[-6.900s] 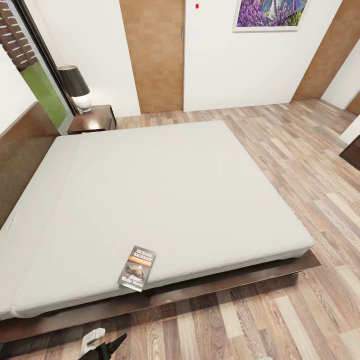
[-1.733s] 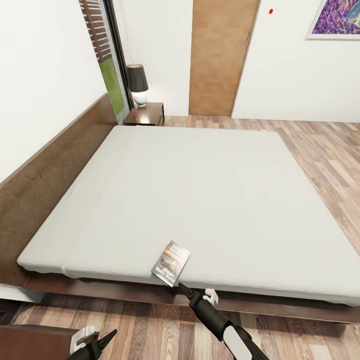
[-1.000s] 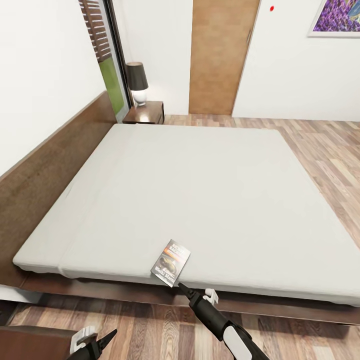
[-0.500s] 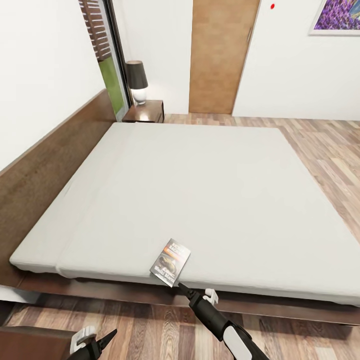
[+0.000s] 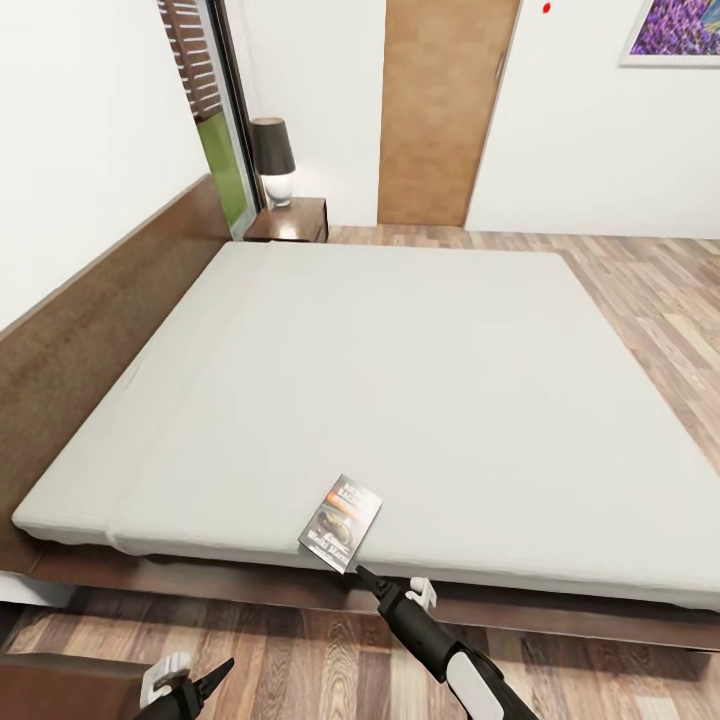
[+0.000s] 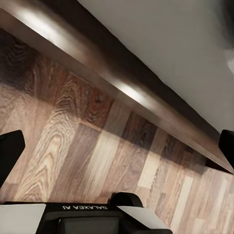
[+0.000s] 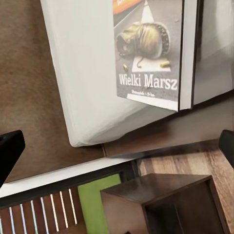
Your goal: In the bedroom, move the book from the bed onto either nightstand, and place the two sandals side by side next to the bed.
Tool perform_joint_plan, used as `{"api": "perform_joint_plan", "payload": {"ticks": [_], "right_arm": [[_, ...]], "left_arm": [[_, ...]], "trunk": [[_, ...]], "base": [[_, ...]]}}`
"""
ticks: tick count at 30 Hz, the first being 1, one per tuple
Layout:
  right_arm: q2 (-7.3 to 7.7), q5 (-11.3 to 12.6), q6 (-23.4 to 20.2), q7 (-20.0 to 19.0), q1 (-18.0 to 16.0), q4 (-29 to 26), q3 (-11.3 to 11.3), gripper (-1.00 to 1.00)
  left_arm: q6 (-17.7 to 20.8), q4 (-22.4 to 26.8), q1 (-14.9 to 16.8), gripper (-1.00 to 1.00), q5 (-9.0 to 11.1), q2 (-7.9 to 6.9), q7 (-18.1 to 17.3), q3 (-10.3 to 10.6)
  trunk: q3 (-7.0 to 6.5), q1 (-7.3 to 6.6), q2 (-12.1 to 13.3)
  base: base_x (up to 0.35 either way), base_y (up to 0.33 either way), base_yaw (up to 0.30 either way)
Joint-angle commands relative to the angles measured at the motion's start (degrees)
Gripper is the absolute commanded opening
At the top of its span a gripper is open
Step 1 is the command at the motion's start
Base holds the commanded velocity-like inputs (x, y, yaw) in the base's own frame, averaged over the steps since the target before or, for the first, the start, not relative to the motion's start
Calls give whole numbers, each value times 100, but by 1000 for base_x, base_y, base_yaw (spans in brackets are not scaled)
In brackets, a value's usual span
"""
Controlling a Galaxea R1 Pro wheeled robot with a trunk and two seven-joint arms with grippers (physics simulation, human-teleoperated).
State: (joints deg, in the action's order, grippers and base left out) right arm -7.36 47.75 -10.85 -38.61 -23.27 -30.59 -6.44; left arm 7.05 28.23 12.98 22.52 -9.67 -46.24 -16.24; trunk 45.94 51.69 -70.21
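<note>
**Right pincer poised at the book on the bed's near edge**

The book (image 5: 340, 522) lies flat on the off-white mattress of the bed (image 5: 400, 380), at the near edge, one corner jutting slightly past the mattress rim. In the right wrist view the cover (image 7: 147, 48) reads "Wielki Marsz" under a dark picture of a boot.

The right pincer (image 5: 385, 588) reaches up from the lower middle of the head view, over the dark wooden platform frame, its black tip just beside the book's near corner; whether it touches the book is hard to judge from this angle. In the right wrist view its two fingertips stand far apart at the frame's edges, so it is released and grasps nothing.

The left pincer (image 5: 190, 688) hangs low over the wood-plank floor (image 6: 73, 141) in front of the bed frame, well apart from the book. Its fingertips are likewise spread wide in the left wrist view, with nothing between them.

At the far head corner of the bed stands the nightstand (image 5: 292, 219), carrying a black-shaded lamp (image 5: 273, 160). A brown door (image 5: 440, 110) is behind it.
</note>
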Motion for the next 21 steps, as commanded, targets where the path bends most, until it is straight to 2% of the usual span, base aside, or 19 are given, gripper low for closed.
{"api": "perform_joint_plan", "payload": {"ticks": [1,13,21], "right_arm": [[3,60,-49,-6,-2,-2,-6,100],[3,59,-51,-6,-2,-7,-6,100],[4,59,-49,-6,-2,-4,-6,100]], "left_arm": [[60,-1,2,100,42,2,-26,-11],[60,-1,2,100,42,2,-26,-11],[60,-1,2,100,42,2,-26,-11]], "trunk": [[22,23,-44],[237,286,-525],[237,286,-525]], "base": [[0,0,0],[0,0,0],[0,0,2]]}}
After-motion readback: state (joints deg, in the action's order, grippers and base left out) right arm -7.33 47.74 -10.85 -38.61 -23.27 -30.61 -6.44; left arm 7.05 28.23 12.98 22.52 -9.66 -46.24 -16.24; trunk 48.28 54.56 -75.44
